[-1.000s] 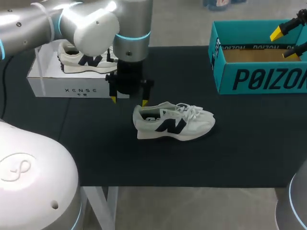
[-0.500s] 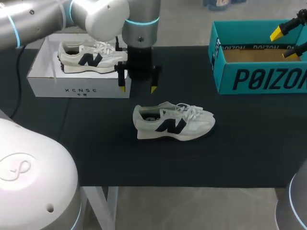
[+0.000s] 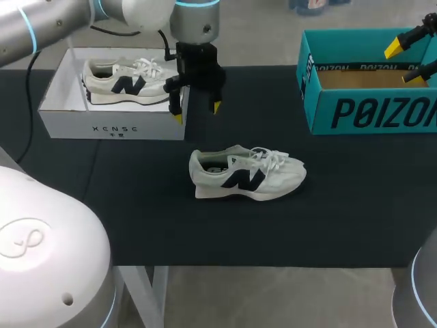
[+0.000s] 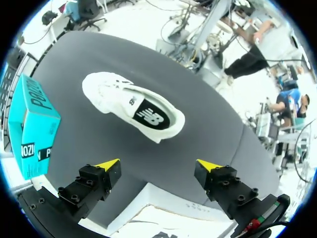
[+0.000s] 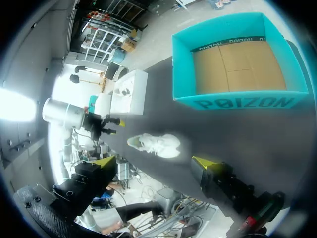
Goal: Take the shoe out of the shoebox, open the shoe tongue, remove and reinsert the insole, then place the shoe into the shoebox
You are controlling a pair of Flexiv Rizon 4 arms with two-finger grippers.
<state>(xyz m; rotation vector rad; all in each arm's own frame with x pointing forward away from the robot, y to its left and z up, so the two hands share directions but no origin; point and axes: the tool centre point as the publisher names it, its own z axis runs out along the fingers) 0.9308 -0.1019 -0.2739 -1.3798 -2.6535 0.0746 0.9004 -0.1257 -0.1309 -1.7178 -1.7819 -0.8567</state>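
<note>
Step one looks done: shoe (image 3: 246, 174) out, on mat (image 3: 136, 205) at centre. Shoebox (image 3: 369, 113) far right, empty. Fingers spread, nothing held: left gripper (image 3: 197, 111) hangs beyond shoe beside white box (image 3: 102, 128), right gripper (image 3: 404, 61) over shoebox. Tongue, insole, putting back seem left; insole visible in shoe.

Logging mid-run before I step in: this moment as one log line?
left gripper: open, empty, over white shoebox corner | right gripper: open, empty, over teal box | shoe: upright on mat, ungripped
</note>
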